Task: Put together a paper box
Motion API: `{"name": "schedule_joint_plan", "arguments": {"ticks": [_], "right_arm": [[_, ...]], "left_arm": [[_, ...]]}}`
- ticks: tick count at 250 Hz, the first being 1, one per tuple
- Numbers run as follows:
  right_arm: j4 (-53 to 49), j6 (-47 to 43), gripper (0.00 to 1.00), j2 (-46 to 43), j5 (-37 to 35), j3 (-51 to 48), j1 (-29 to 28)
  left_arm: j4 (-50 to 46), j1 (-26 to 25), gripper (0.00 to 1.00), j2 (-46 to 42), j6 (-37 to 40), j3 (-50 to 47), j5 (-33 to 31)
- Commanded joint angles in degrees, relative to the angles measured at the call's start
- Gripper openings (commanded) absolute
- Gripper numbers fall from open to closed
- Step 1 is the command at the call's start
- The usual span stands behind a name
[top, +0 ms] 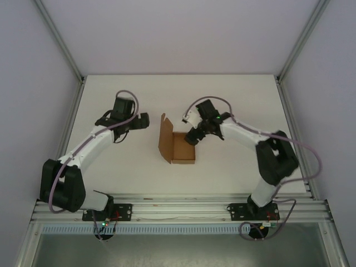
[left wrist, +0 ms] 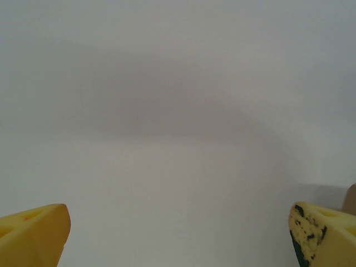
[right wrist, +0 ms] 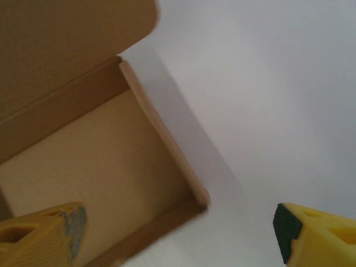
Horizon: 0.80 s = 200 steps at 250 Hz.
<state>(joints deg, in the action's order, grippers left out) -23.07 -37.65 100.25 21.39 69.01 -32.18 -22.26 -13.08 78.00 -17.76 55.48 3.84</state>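
Paper box (top: 183, 149) sits mid-table (top: 239, 94), open tray up, in front of both arm bases. Lid (top: 164, 139) stands upright on the tray's left side, hinge line running near-to-far.

Right gripper (top: 194, 135) hovers over the tray's far-right corner and is clearly the nearer one; the box lies just to its left and nearward. Left gripper (top: 142, 120) is left of the lid, apart from it, not touching.

Right wrist view: right gripper (right wrist: 178, 236) spread wide, gripping nothing, and the tray's side wall (right wrist: 167, 144) runs diagonally between the fingers, floor on one side and bare table on the other. The top view can't show that straddle.

Left wrist view: left gripper (left wrist: 178, 239) also spread, nothing held, blank table ahead, and a brown sliver at the right edge, probably the box.
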Motion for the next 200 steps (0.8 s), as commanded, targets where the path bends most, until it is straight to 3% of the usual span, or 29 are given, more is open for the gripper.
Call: {"name": "schedule_joint_plan", "arguments": {"ticks": [1, 59, 95, 121, 147, 200], "right_arm": [[-7.2, -7.2, 0.81, 7.5, -1.6, 7.4, -1.2], [-1.5, -1.6, 0.56, 15.7, -5.6, 12.5, -2.5], [6.3, 5.7, 0.30, 13.6, -9.4, 8.1, -2.6], [9.5, 13.9, 0.28, 10.4, -15.1, 3.7, -2.9], [8.1, 28.2, 0.25, 7.2, -22.6, 0.3, -3.4], [-7.1, 61.4, 0.30, 1.7, -38.1, -4.9, -6.7]], "left_arm": [[3.6, 0.7, 1.00, -5.5, -4.1, -3.9, -1.5], [0.7, 1.2, 1.00, -9.5, -3.8, -4.8, -5.9], [2.0, 1.2, 1.00, -11.0, -4.0, -5.7, -5.9], [2.6, 1.2, 1.00, -10.9, -4.5, -6.0, -5.7], [2.9, 1.1, 1.00, -10.0, -5.3, -6.2, -5.5], [3.4, 1.2, 1.00, -7.7, -5.7, -5.6, -4.6]]}}
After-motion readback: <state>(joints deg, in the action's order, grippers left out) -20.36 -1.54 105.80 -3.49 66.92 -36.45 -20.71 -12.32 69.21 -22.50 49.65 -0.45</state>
